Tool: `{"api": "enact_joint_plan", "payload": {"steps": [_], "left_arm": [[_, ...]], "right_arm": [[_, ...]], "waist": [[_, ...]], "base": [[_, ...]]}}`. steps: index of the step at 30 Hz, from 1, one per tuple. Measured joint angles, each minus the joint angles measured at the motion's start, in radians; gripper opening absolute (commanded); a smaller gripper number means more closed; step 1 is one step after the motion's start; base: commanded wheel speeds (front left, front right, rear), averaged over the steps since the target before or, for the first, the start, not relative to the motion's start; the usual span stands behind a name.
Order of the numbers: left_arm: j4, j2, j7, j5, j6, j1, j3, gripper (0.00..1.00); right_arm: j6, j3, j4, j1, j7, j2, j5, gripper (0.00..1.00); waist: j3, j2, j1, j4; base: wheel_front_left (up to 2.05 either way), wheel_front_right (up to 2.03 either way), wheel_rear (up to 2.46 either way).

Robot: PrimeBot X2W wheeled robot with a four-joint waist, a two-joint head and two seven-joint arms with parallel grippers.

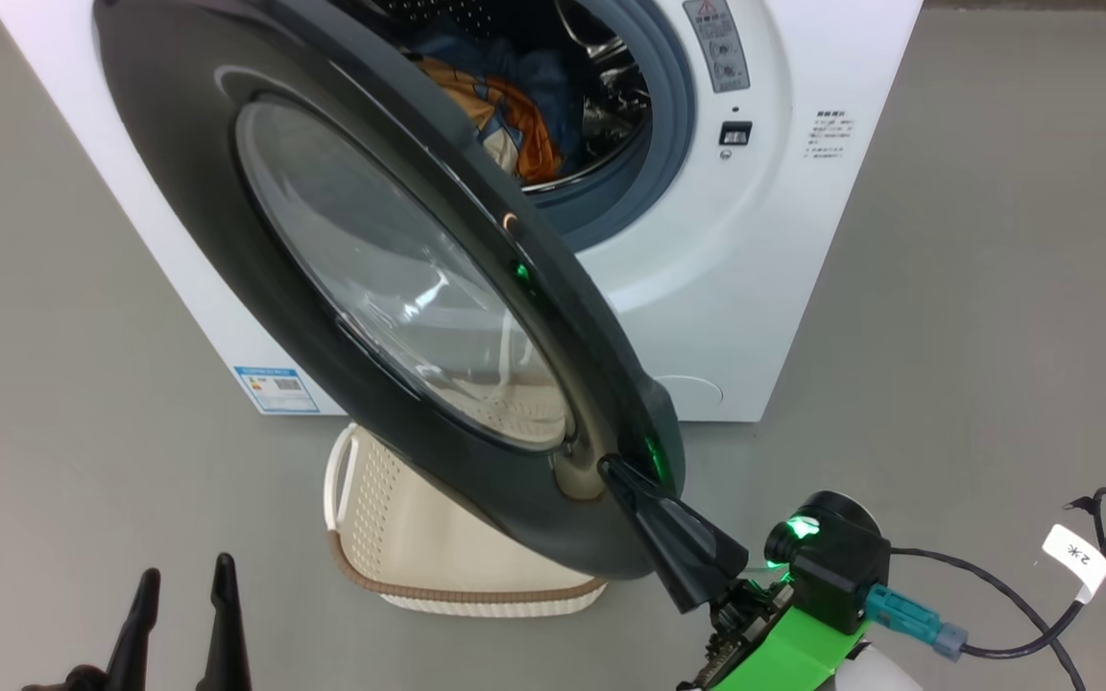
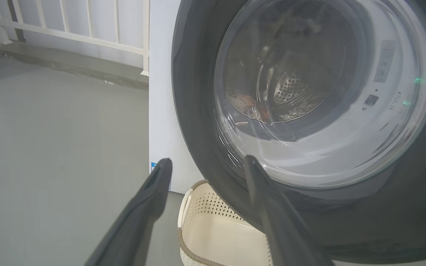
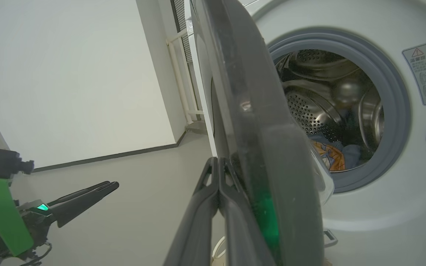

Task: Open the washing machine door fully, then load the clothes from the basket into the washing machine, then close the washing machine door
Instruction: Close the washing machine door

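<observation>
Near free edge, washing machine door (image 1: 227, 192) touched on outer face by clenched, empty right end effector (image 1: 622, 472); drum with clothes (image 1: 505, 125) lies beyond. Released left end effector (image 1: 183, 574) farther off.

The head camera is looking down on the washing machine door (image 1: 390, 278), the left wrist camera is facing its glass from close by, and the right wrist camera is sighting along its rim, all three sharing that door.
</observation>
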Motion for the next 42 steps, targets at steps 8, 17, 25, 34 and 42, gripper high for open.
{"api": "enact_joint_plan", "payload": {"steps": [8, 17, 25, 34, 42], "left_arm": [[-0.017, 0.0, 0.0, 0.003, 0.017, -0.022, -0.024, 1.0], [-0.082, 0.0, 0.0, 0.002, 0.055, -0.082, -0.071, 1.0], [-0.147, -0.001, 0.0, -0.006, 0.097, -0.125, -0.103, 1.0], [-0.224, -0.002, 0.0, -0.002, 0.146, -0.177, -0.149, 1.0], [-0.339, -0.003, 0.0, 0.008, 0.193, -0.275, -0.257, 1.0]], "right_arm": [[0.0, -0.04, 0.012, -0.026, 0.0, -0.007, 0.008, 0.0], [0.0, -0.095, 0.006, -0.133, 0.0, -0.049, 0.036, 0.0], [0.0, -0.127, -0.027, -0.298, 0.0, -0.093, 0.065, 0.0], [0.0, -0.156, -0.052, -0.479, 0.0, -0.128, 0.078, 0.0], [0.0, -0.225, -0.066, -0.626, 0.0, -0.159, 0.105, 0.0]], "waist": [[0.048, 0.0, 0.0, -0.005], [0.151, 0.0, 0.0, 0.001], [0.28, 0.0, 0.0, 0.003], [0.435, 0.0, 0.0, -0.007], [0.576, 0.0, 0.0, -0.011]], "base": [[0.0, 0.0, 0.0], [0.0, 0.0, 0.0], [0.0, 0.0, 0.0], [0.0, 0.0, 0.0], [0.0, 0.0, 0.0]]}}
